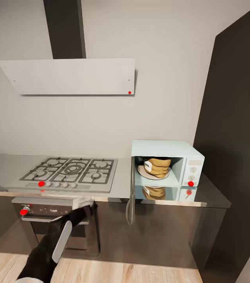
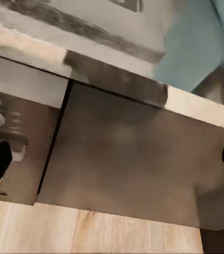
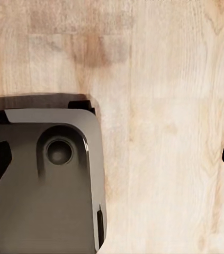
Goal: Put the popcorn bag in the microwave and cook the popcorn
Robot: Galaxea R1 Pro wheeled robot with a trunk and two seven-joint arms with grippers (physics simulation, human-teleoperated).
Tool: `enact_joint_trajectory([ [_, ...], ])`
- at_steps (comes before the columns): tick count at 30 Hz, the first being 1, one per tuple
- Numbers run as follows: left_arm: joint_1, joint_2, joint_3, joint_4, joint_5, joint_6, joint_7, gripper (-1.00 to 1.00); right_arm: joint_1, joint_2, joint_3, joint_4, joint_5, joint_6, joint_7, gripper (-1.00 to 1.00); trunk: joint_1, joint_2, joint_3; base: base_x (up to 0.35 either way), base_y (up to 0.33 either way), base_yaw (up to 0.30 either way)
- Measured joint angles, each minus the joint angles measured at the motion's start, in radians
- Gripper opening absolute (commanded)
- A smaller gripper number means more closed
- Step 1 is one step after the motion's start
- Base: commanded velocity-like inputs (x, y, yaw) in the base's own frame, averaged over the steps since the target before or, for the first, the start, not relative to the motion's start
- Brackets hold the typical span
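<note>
Left gripper [image 2: 112,159] is held spread and empty before the dark cabinets [image 2: 127,164]; the right gripper [image 3: 112,159], likewise spread, is pointed at the floor [image 3: 164,106]. Farther off, the popcorn bag [image 1: 158,167] is seen inside the microwave [image 1: 167,163], whose door [image 1: 131,196] hangs open. Closing it is judged next; the stove [image 1: 67,173] lies alongside.

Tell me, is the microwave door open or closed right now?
Open: the microwave door is swung out, and the popcorn bag sits inside.
</note>
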State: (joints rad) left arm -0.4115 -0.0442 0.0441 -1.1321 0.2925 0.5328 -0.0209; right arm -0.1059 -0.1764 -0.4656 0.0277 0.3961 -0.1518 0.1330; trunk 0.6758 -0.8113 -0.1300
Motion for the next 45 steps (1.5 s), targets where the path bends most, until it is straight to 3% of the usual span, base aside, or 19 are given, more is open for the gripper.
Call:
enact_joint_trajectory([
  [1,-0.023,0.0,0.0,-0.008,0.008,0.017,0.0,1.0,0.0,0.0,0.0,0.0,0.0,0.0,0.0,1.0,0.0,0.0,0.0,0.0,0.0,0.0],
  [2,-0.068,0.001,0.0,-0.077,0.084,0.119,-0.013,1.0,0.0,0.001,0.001,0.0,-0.001,0.001,0.0,1.0,0.0,0.0,0.0,0.0,0.0,0.0],
  [4,-0.102,0.004,-0.002,-0.117,0.13,0.192,-0.053,1.0,0.0,0.001,0.001,0.0,-0.001,0.001,0.0,1.0,0.0,0.0,0.0,0.0,0.0,0.0],
  [5,-0.106,0.004,-0.003,-0.122,0.135,0.208,-0.08,1.0,0.001,0.001,0.001,0.0,-0.001,0.001,0.0,1.0,0.0,0.0,0.0,0.0,0.0,0.0],
  [7,-0.11,0.005,-0.006,-0.124,0.137,0.226,-0.131,1.0,0.001,0.001,0.001,0.0,-0.001,0.001,0.0,1.0,0.0,0.0,0.0,0.0,0.0,0.0],
  [10,-0.112,0.006,-0.01,-0.124,0.137,0.232,-0.158,1.0,0.0,0.001,0.001,0.0,-0.001,0.001,0.0,1.0,0.0,0.0,0.0,0.0,0.0,0.0],
  [13,-0.112,0.003,-0.024,-0.121,0.136,0.233,-0.164,1.0,0.001,0.001,0.001,0.0,-0.002,0.001,0.0,1.0,0.0,0.0,0.0,0.0,0.0,-0.013],
  [16,-0.112,0.003,-0.083,-0.104,0.135,0.228,-0.157,1.0,0.001,0.004,-0.002,0.0,-0.008,0.003,-0.002,1.0,0.0,0.0,0.002,0.0,0.0,-0.139],
  [18,-0.112,0.002,-0.094,-0.089,0.132,0.225,-0.156,1.0,0.0,0.004,-0.003,0.0,-0.009,0.003,-0.005,1.0,0.0,0.0,0.004,0.0,0.0,-0.192],
  [26,-0.112,-0.001,-0.105,-0.067,0.107,0.222,-0.155,1.0,0.0,0.004,-0.003,0.0,-0.008,0.003,-0.006,1.0,0.0,0.0,0.013,0.0,0.0,-0.203],
  [30,-0.112,-0.013,-0.107,-0.069,0.1,0.222,-0.154,1.0,0.001,0.004,-0.002,0.0,-0.008,0.003,-0.006,1.0,0.0,0.0,0.018,0.0,0.0,-0.205],
  [38,-0.112,-0.019,-0.141,-0.07,0.064,0.217,-0.15,1.0,0.0,0.004,-0.002,0.0,-0.008,0.003,-0.006,1.0,0.0,0.0,0.027,0.0,0.0,-0.209],
  [45,-0.112,-0.031,-0.158,-0.073,0.07,0.211,-0.051,1.0,0.001,0.004,-0.001,0.0,-0.008,0.003,-0.006,1.0,0.0,0.0,0.035,0.0,0.0,-0.21],
])
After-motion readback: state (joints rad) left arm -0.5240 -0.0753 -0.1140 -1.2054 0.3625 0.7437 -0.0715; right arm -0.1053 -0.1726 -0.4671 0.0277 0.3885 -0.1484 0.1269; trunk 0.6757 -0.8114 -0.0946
